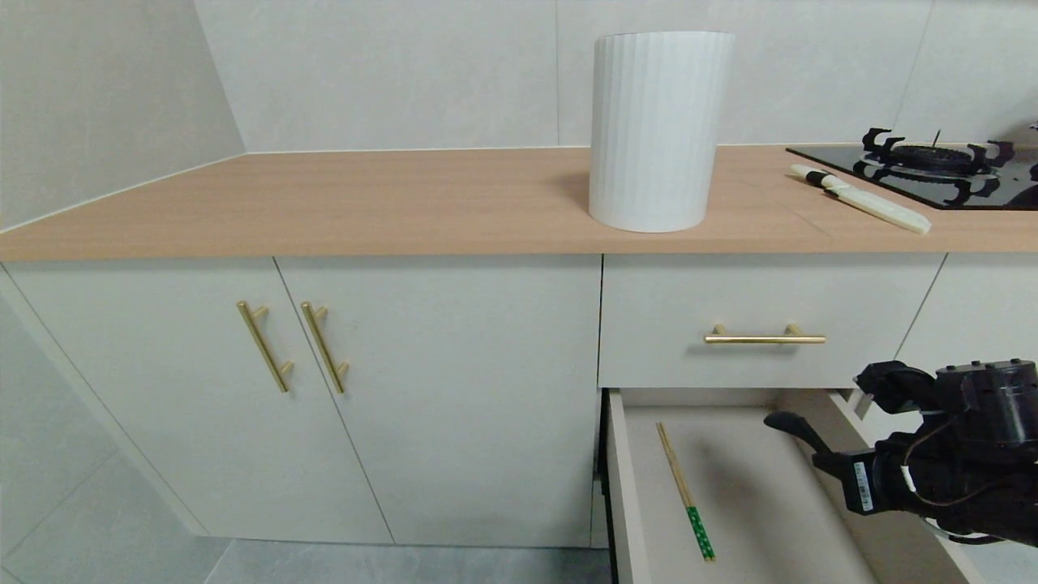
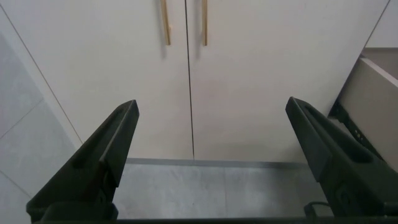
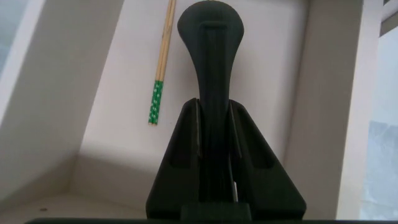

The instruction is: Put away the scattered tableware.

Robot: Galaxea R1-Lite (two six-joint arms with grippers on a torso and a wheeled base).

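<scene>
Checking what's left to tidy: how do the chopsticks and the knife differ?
The wooden chopsticks with green ends lie inside the open drawer; the cream knife lies on the wooden countertop. The chopsticks are thin sticks; the knife is broader. Both lie flat.

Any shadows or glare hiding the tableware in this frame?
Head view: the white ribbed cylinder throws a soft shadow leftward on the wooden countertop; the right claw faintly shades the floor of the open drawer beside the green-tipped wooden chopsticks, which are well lit. Right wrist view: chopsticks plain, no glare. Left wrist view: pale cabinet doors evenly lit.
</scene>
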